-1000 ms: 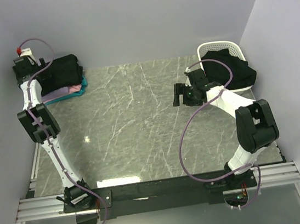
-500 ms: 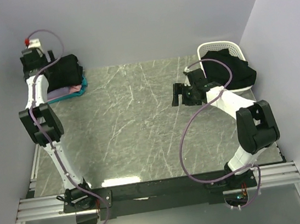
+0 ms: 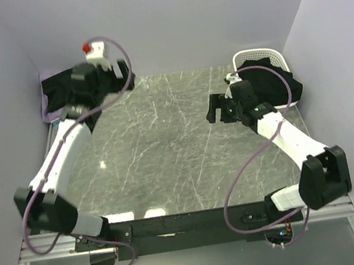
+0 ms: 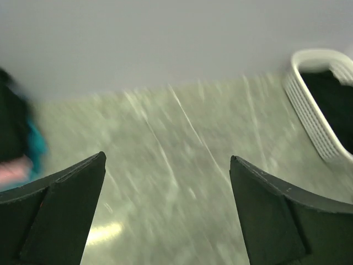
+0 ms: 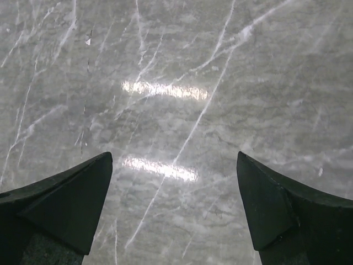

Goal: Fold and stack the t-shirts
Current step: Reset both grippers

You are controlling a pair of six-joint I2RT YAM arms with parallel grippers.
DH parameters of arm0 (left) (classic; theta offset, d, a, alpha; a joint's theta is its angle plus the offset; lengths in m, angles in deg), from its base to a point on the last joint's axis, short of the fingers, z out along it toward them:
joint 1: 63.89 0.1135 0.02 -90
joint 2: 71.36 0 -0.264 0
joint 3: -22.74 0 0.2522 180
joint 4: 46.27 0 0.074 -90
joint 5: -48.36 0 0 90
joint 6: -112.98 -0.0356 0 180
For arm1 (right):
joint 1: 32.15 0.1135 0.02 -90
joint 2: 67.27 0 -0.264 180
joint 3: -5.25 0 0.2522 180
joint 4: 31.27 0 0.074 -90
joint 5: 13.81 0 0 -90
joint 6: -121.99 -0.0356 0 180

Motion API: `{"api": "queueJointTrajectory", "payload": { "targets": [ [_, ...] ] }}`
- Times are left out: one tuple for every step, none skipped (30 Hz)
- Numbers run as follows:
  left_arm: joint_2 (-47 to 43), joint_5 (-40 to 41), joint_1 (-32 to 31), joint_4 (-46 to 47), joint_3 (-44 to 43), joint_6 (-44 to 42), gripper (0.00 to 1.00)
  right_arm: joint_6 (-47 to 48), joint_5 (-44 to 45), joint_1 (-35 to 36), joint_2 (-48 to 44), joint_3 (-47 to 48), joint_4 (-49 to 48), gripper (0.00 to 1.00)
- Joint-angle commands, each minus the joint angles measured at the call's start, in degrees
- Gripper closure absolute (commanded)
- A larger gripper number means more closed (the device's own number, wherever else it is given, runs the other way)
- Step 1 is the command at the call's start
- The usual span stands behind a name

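Note:
A stack of folded t-shirts (image 3: 57, 92) lies at the table's far left corner, a black one on top and a lavender edge below. The blurred left wrist view shows it at the left edge (image 4: 10, 127) with teal and pink layers. Loose black t-shirts (image 3: 276, 84) fill the white basket (image 3: 255, 54) at the far right; they also show in the left wrist view (image 4: 333, 94). My left gripper (image 3: 124, 80) is open and empty just right of the stack, above the table (image 4: 165, 160). My right gripper (image 3: 213, 109) is open and empty over bare table left of the basket (image 5: 174, 157).
The marble table top (image 3: 166, 147) lies between the two arms. Grey walls close in the back and both sides. The basket's rim shows at the right of the left wrist view (image 4: 309, 105). A metal rail runs along the near edge (image 3: 189, 225).
My left arm has swung away from over the stack toward the right, its gripper now pointing across the table. My right arm has lifted its gripper a little, the gripper staying left of the basket.

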Motion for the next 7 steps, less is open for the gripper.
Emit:
{"api": "queueJointTrajectory", "payload": {
  "targets": [
    [-8.5,-1.2,-6.1,2.7,14.1,7.3,0.00,-0.1,2.5,0.6,-6.8,-4.7,-1.1,0.00],
    [-11.6,1.8,-7.9,2.0,16.1,8.0,0.00,-0.1,2.8,0.6,-7.9,-5.8,-1.2,0.00],
    [-13.2,2.5,-10.0,2.3,18.3,8.1,0.01,-0.5,3.1,0.6,-9.8,-6.9,-1.5,0.00],
    [-14.7,6.7,-13.7,2.8,23.0,8.6,0.00,-0.6,3.2,0.7,-10.7,-8.5,-1.8,0.00],
    [-16.5,12.7,-14.7,1.0,24.6,9.8,0.01,-0.9,3.4,0.7,-11.5,-9.4,-2.0,0.00],
    [-17.2,14.0,-15.3,-0.1,25.6,12.4,0.01,-1.5,4.1,0.7,-13.1,-10.3,-2.3,0.00],
    [-17.8,15.6,-17.1,-1.4,27.4,13.3,0.00,-1.6,4.4,0.7,-13.8,-11.6,-2.8,0.00]
  ]
}}
